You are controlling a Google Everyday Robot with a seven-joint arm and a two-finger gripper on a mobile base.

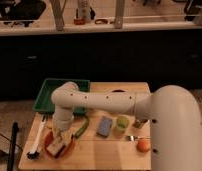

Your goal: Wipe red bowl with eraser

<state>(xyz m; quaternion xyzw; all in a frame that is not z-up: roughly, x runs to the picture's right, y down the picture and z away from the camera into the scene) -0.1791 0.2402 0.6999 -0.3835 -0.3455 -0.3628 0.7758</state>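
The red bowl [67, 148] sits at the front left of the wooden table, mostly covered by the arm's end. My gripper [59, 142] is down over the bowl, at the end of the white arm [109, 105] that reaches in from the right. The eraser [56, 146], a pale tan block with a dark edge, lies in the bowl under the gripper, seemingly held by it.
A green tray [44, 95] stands behind the bowl. A white-handled brush [35, 142] lies to the left. A green strip [82, 129], blue sponge [105, 126], small green cup [123, 122], spoon [135, 137] and orange ball [143, 145] lie to the right.
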